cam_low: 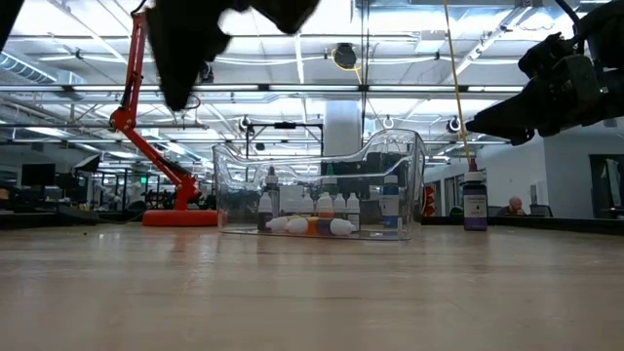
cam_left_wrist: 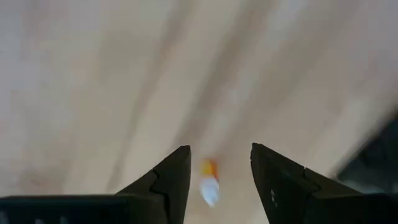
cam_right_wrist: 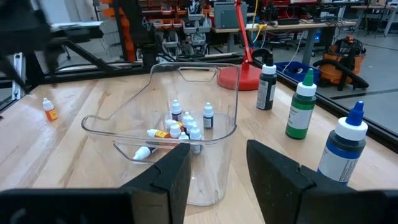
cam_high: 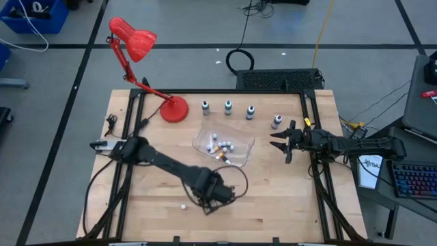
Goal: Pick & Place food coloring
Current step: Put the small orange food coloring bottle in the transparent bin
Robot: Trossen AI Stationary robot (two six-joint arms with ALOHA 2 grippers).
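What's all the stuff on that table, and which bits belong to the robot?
table: one, pale wood, under everything
desk lamp: one, red, back left of the table
tall bottles: four, dark, green, blue and purplish, upright in a row along the back
clear tub: one, see-through, middle of the table
tiny dropper bottles: several, white caps, some with orange, inside the tub, standing and lying
lone tiny bottle: one, orange label, upright on the table's front part
left hand: dark, open, over the front of the table
right hand: dark, open, empty, right of the tub, facing it
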